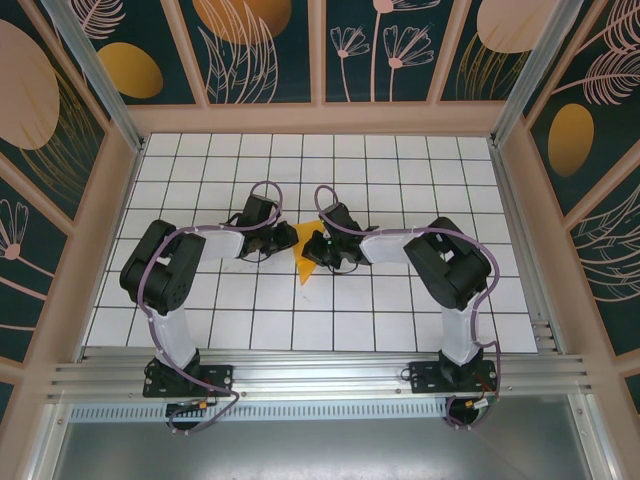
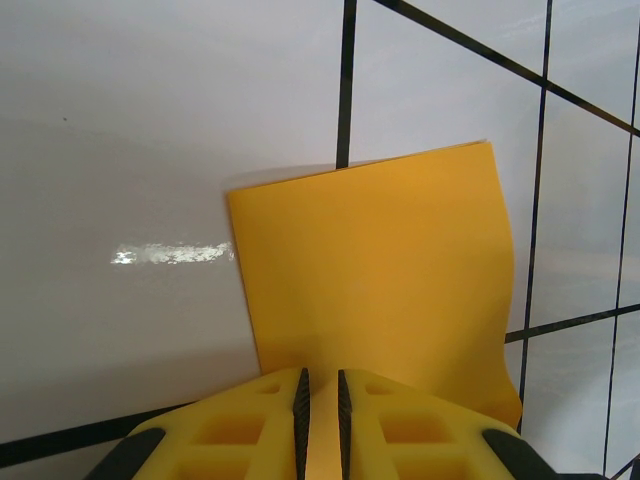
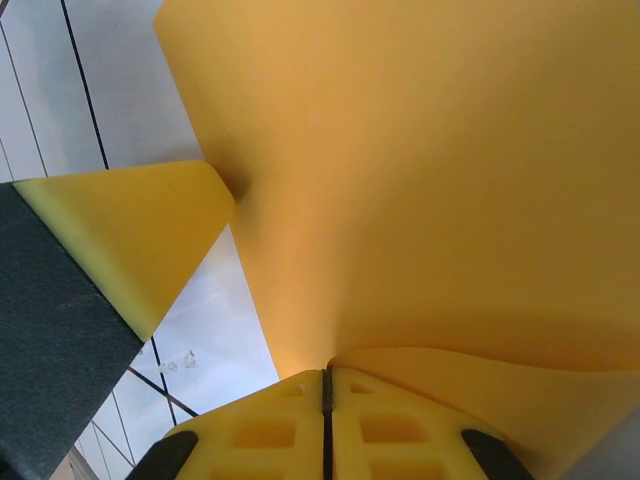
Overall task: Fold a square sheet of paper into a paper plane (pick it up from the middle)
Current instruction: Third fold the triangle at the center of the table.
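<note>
Your right gripper point(image 3: 327, 375) is squeezed tight on the square sheet of paper point(image 3: 420, 180) - the orange sheet curves up from between its fingers. Your left gripper point(image 2: 320, 375) has its fingers almost together, with a thin slit and paper point(image 2: 370, 270) showing in it - you cannot tell if it pinches. The folded paper point(image 1: 303, 262) sits mid-table point(image 1: 400, 180), between both grippers.

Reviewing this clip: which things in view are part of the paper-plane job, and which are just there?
Part of the job:
square sheet of paper
left gripper, fingers slightly apart at the sheet's edge
right gripper, shut on the sheet

Just there:
gridded table
patterned walls
metal rail
</note>
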Available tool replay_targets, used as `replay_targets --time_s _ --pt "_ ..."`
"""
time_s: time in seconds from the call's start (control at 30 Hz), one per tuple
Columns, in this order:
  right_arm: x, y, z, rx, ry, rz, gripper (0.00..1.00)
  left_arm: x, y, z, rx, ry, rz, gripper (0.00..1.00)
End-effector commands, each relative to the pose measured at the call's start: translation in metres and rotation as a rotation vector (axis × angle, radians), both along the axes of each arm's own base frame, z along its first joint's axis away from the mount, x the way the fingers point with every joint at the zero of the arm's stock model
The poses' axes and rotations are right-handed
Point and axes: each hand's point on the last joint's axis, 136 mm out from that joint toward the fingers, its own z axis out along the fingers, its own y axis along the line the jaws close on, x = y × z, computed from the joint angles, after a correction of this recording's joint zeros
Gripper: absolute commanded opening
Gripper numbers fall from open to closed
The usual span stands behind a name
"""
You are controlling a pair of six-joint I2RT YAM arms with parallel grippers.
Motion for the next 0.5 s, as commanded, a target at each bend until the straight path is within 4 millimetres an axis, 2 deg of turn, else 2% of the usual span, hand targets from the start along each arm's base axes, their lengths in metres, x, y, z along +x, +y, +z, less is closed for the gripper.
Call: replay_targets --time_s 0.0,0.47 --pt "0.0076 0.0064 -0.0015 0.004 -0.016 -0.008 0.09 -0.0057 0.0011 -0.0111 0.013 0.035 -0.022 0.19" --pt "0.0069 0.0053 -0.0101 -0.016 -0.003 -0.002 0.09 -0.0055 0.0010 -0.0094 0.011 0.032 -0.023 0.19"
